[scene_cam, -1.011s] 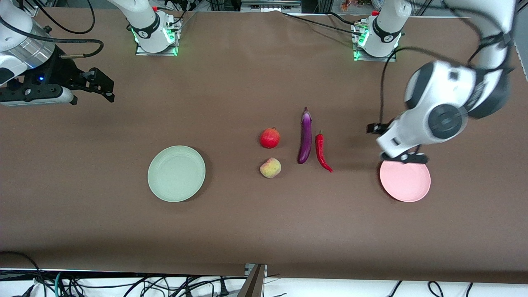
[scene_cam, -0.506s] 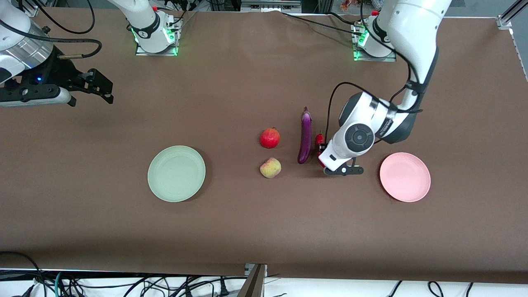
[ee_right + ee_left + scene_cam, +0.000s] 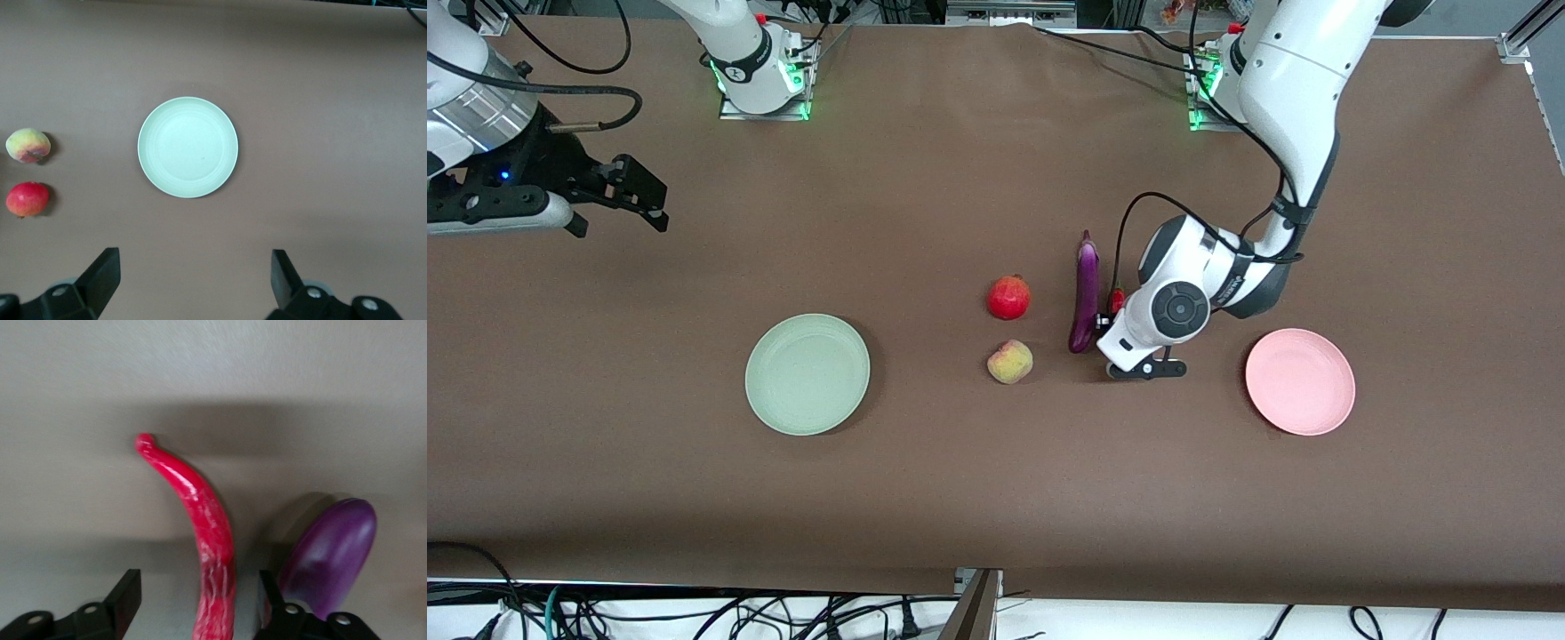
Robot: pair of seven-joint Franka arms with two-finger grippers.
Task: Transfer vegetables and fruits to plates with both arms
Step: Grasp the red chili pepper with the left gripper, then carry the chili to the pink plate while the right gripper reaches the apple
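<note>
My left gripper (image 3: 199, 597) is open and low over the table, with the red chili pepper (image 3: 203, 520) lying between its fingers (image 3: 127, 593). The purple eggplant (image 3: 333, 560) lies just outside one finger. In the front view the left arm's wrist (image 3: 1165, 307) hides most of the chili (image 3: 1116, 298), beside the eggplant (image 3: 1086, 289). The red fruit (image 3: 1008, 297) and the peach (image 3: 1010, 362) lie toward the right arm's end from the eggplant. The green plate (image 3: 807, 373) and the pink plate (image 3: 1300, 380) hold nothing. My right gripper (image 3: 654, 200) waits open and empty, up in the air.
The right wrist view shows the green plate (image 3: 187, 147), the peach (image 3: 28, 145) and the red fruit (image 3: 27, 199) far below the right gripper (image 3: 193, 273). Brown cloth covers the table (image 3: 996, 498). Cables hang along the edge nearest the front camera.
My left arm has swung from over the pink plate to over the chili and come down low around it. My right arm has barely shifted.
</note>
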